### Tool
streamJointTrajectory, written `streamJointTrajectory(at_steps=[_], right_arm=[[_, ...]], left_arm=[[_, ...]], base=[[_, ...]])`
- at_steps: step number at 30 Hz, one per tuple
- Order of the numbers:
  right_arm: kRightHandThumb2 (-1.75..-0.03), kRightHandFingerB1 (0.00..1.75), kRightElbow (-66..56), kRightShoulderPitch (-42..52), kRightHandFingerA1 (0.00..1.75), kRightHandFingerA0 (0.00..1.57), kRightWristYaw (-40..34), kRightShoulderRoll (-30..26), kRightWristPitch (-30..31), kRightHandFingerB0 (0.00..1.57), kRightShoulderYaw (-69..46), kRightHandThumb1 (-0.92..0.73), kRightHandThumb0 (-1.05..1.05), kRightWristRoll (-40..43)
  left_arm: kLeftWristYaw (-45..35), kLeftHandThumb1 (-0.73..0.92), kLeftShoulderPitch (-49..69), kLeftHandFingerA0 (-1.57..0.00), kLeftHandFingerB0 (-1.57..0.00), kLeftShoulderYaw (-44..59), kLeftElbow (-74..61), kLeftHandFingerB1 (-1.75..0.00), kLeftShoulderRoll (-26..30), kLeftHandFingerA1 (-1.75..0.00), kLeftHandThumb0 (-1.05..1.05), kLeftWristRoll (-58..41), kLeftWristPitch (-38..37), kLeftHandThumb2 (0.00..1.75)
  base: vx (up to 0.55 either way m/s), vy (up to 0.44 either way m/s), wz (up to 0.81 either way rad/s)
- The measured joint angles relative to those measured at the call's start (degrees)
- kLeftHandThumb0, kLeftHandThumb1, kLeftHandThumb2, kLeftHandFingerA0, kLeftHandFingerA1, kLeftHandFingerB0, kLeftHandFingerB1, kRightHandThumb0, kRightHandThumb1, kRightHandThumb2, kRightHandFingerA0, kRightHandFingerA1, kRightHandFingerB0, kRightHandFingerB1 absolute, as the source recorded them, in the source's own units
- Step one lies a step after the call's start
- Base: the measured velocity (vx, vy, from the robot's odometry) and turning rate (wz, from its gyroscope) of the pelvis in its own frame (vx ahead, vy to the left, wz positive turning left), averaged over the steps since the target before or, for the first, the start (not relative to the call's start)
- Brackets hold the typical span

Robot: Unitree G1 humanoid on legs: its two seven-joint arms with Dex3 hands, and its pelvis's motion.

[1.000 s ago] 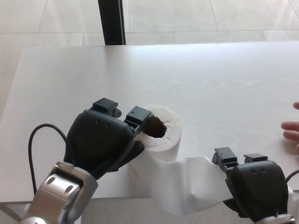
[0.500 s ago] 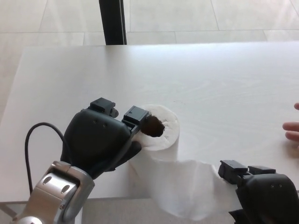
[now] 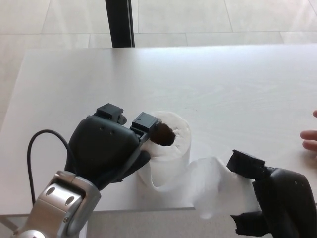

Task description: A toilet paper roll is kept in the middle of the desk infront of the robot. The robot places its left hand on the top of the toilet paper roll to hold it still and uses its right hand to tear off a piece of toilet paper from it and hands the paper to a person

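Note:
A white toilet paper roll (image 3: pixel 173 148) stands upright near the front middle of the white desk (image 3: pixel 163 79), its brown core facing up. My left hand (image 3: pixel 106 148) rests against the roll's left side and top edge, fingers closed around it. A loose strip of paper (image 3: pixel 210 186) runs from the roll's front to the right, over the desk's front edge. My right hand (image 3: pixel 275 203) is at the lower right, shut on the end of that strip. A person's fingers (image 3: pixel 309 136) show at the right edge.
A dark vertical post (image 3: pixel 119 22) stands behind the desk on a tiled floor. A black cable (image 3: pixel 32 158) loops beside my left wrist. The desk's front edge runs just below the roll.
My right hand has risen higher and turned, pulling the paper strip up and rightward. The strip now looks narrower and twisted. Left hand and roll have stayed put.

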Motion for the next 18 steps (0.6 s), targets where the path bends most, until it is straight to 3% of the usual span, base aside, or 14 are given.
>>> streamJointTrajectory(at_steps=[1,2,4,6,7,8,9,10,11,13,14,16,17,18], right_arm=[[-1.27,1.30,0.0,-0.1,1.28,1.23,0.3,0.9,0.1,1.29,-0.5,-0.56,-0.15,0.6],[-1.36,1.63,-0.1,-0.2,1.75,1.10,1.0,2.5,0.3,0.93,-1.3,-0.44,-0.25,1.8],[-1.36,1.63,-0.3,-0.3,1.75,1.10,1.8,5.4,0.8,0.93,-2.5,-0.44,-0.25,3.5],[-1.03,1.58,-0.5,-0.4,1.75,1.09,2.5,7.6,1.2,0.88,-3.5,-0.64,-0.32,5.0],[-1.03,1.67,-0.5,-0.5,1.75,1.08,2.9,9.2,1.6,0.76,-4.2,-0.64,-0.34,6.1],[-0.97,1.58,-0.6,-0.7,1.75,1.06,3.4,10.7,2.0,0.81,-4.9,-0.63,-0.37,7.2],[-0.96,1.57,-0.7,-0.8,1.75,1.06,3.7,11.9,2.3,0.74,-5.5,-0.59,-0.35,8.0],[-0.96,1.57,-0.8,-0.9,1.75,1.06,4.0,13.0,2.6,0.74,-6.0,-0.59,-0.35,8.9],[-1.35,1.65,-0.8,-1.1,1.75,1.07,4.4,14.7,3.2,0.76,-6.8,-0.42,-0.31,10.1],[-1.42,1.66,-0.9,-1.4,1.75,1.08,5.1,17.4,4.0,0.77,-7.9,-0.38,-0.32,11.9],[-1.44,1.67,-0.9,-1.5,1.75,1.08,5.3,18.5,4.4,0.78,-8.4,-0.39,-0.30,12.7],[-1.15,1.68,-1.0,-1.8,1.75,1.08,5.9,21.4,5.3,0.72,-9.7,-0.61,-0.34,14.8],[-1.25,1.73,-1.0,-1.9,1.75,1.11,6.1,22.6,5.7,0.76,-10.2,-0.55,-0.34,15.6],[-1.25,1.73,-1.1,-2.1,1.75,1.11,6.3,22.9,6.2,0.76,-10.8,-0.55,-0.34,16.7]], left_arm=[[0.0,0.76,0.0,-0.47,-0.47,0.0,0.0,-0.55,0.0,-0.67,-0.47,0.0,0.0,0.62],[0.1,0.77,0.0,-0.45,-0.45,0.0,-0.1,-0.54,0.0,-0.66,-0.48,0.0,0.0,0.63],[0.1,0.77,0.0,-0.45,-0.45,0.0,-0.1,-0.54,0.0,-0.66,-0.48,0.0,0.0,0.63],[0.1,0.78,0.0,-0.45,-0.46,0.0,-0.2,-0.54,0.0,-0.66,-0.48,0.0,0.0,0.63],[0.1,0.78,0.0,-0.45,-0.45,0.0,-0.2,-0.54,0.0,-0.65,-0.48,0.0,0.0,0.63],[0.1,0.78,0.0,-0.44,-0.44,0.0,-0.2,-0.54,0.0,-0.66,-0.48,0.0,0.0,0.63],[0.1,0.78,0.0,-0.44,-0.44,0.0,-0.3,-0.54,0.0,-0.65,-0.48,0.0,0.0,0.63],[0.1,0.78,0.0,-0.44,-0.44,0.0,-0.3,-0.54,0.0,-0.65,-0.48,0.0,0.0,0.63],[0.1,0.78,0.0,-0.44,-0.44,0.0,-0.3,-0.54,0.0,-0.65,-0.48,0.0,0.0,0.63],[0.1,0.78,0.0,-0.44,-0.44,0.0,-0.3,-0.54,0.0,-0.65,-0.48,0.0,0.0,0.63],[0.1,0.77,0.0,-0.45,-0.45,0.0,-0.3,-0.53,0.0,-0.65,-0.48,0.0,0.0,0.63],[0.1,0.77,0.0,-0.46,-0.47,0.0,-0.3,-0.54,0.0,-0.65,-0.48,0.0,0.0,0.62],[0.1,0.77,0.0,-0.46,-0.46,0.0,-0.3,-0.54,-0.1,-0.66,-0.48,0.0,0.0,0.62],[0.1,0.77,0.0,-0.46,-0.46,0.0,-0.4,-0.54,-0.1,-0.66,-0.48,0.0,0.0,0.62]], base=[[0.00,0.000,0.00],[0.00,0.000,0.00],[0.00,0.000,0.00],[0.00,0.000,0.00],[0.00,0.000,0.00],[0.00,0.000,0.00],[0.00,0.000,0.00],[0.00,0.000,0.00],[0.00,0.000,0.00],[0.00,0.000,0.00],[0.00,0.000,0.00],[0.00,0.000,0.00],[0.00,0.000,0.00],[0.00,0.000,0.00]])
